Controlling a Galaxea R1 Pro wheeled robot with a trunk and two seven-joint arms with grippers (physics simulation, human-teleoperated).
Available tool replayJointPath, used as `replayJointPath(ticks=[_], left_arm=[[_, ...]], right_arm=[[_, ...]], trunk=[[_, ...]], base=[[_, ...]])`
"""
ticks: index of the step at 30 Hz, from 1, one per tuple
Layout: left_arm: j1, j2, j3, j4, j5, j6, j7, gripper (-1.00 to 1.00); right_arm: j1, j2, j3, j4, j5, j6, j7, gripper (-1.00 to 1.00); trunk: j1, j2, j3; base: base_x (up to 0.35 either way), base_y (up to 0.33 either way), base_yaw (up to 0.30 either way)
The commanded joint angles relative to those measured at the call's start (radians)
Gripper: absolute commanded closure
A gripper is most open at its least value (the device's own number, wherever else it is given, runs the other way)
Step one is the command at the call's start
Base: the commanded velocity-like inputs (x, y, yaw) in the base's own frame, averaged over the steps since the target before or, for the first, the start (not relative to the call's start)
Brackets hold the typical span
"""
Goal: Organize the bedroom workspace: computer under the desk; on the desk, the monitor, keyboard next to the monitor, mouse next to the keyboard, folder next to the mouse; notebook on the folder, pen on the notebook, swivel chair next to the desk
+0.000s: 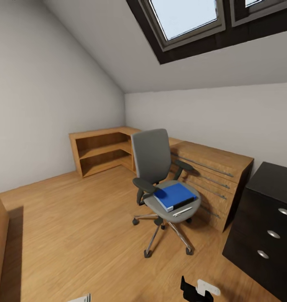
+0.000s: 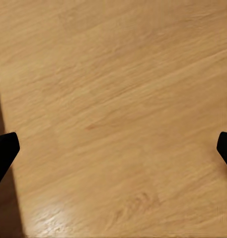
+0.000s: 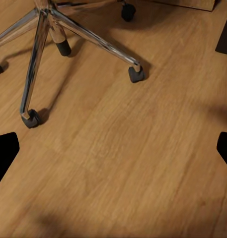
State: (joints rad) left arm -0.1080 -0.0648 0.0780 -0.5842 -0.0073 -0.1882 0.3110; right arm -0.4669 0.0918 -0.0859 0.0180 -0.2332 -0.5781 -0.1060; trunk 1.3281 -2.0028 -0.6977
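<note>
The grey-upholstered swivel chair [image 1: 160,184] with black armrests and a chrome five-star wheeled base stands on the light wooden plank floor [image 1: 76,226], just in front of the light wooden drawer chest [image 1: 210,180] with long metal handles. The flat bright-blue rectangular folder [image 1: 174,196] with a white edge lies on the chair seat. A thin white stick pen [image 1: 182,212] rests on the seat at the front edge, just beside the folder. To the chair's right stands the glossy black three-drawer unit [image 1: 265,226] with round silver knobs. Behind the chair, a low light wooden open shelf unit [image 1: 102,152] runs along the wall, under a sloped ceiling with a dark-framed skylight [image 1: 185,21].

The left gripper [image 2: 113,151] points down at bare floor; its black fingertips [image 2: 4,148] sit at opposite picture edges, jaws wide apart, holding nothing. The right gripper [image 3: 113,153] faces the floor near the chair's chrome base [image 3: 48,44]; jaws likewise wide apart and empty.
</note>
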Motion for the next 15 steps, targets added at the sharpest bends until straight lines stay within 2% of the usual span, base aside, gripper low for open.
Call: replayJointPath(ticks=[1,13,15], left_arm=[[-0.001,-0.001,0.003,0.008,-0.001,-0.005,0.000,-1.00],[0.000,0.002,0.009,0.075,0.000,-0.008,0.001,-1.00],[0.000,0.001,0.009,0.087,0.000,-0.008,0.001,-1.00]], right_arm=[[-0.001,0.000,-0.008,0.002,0.003,-0.005,0.000,-1.00],[-0.001,-0.003,-0.009,0.002,0.002,-0.008,-0.001,-1.00],[-0.001,-0.002,-0.009,0.002,0.002,-0.029,-0.001,-1.00]], trunk=[[-0.004,0.007,0.002],[-0.050,0.091,0.040],[-0.058,0.105,0.047]], base=[[0.000,0.000,0.000],[0.000,0.000,0.000],[0.000,0.000,0.000]])
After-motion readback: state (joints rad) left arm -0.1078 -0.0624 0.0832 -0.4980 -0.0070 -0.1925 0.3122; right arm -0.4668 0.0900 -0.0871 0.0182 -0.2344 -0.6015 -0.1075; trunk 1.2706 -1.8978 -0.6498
